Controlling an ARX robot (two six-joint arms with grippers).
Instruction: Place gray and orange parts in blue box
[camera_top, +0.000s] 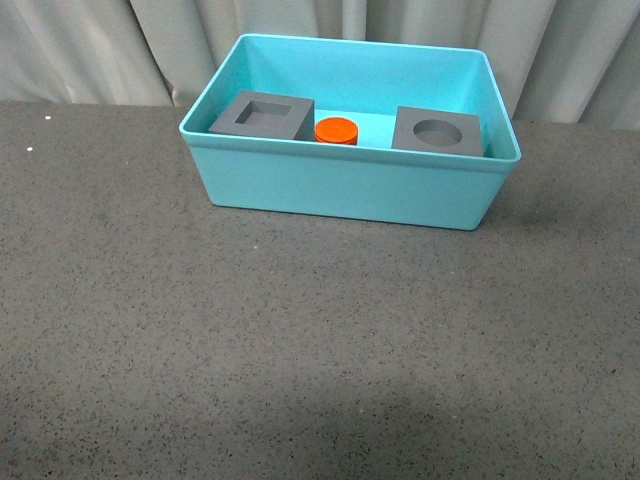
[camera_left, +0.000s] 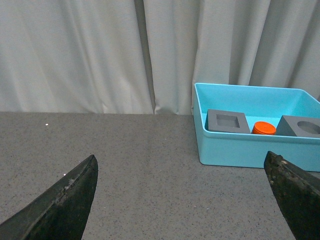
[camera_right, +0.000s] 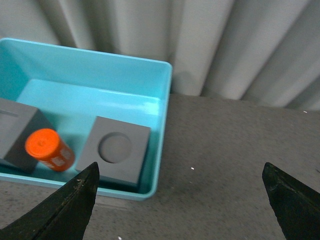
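Note:
The blue box (camera_top: 340, 190) stands at the far middle of the table. Inside it sit a gray cube with a square recess (camera_top: 262, 116) at the left, an orange cylinder (camera_top: 336, 131) in the middle, and a gray cube with a round recess (camera_top: 437, 132) at the right. The left wrist view shows the box (camera_left: 240, 150), square-recess cube (camera_left: 227, 121), cylinder (camera_left: 263, 128) and round-recess cube (camera_left: 301, 126). My left gripper (camera_left: 182, 200) is open and empty, over bare table left of the box. My right gripper (camera_right: 180, 200) is open and empty, by the box's right end (camera_right: 161, 145), near the round-recess cube (camera_right: 117, 152) and cylinder (camera_right: 49, 148).
The dark gray speckled table (camera_top: 300, 340) spreads in front of the box. Pale curtains (camera_top: 100, 50) hang close behind the table's far edge. Neither arm shows in the front view.

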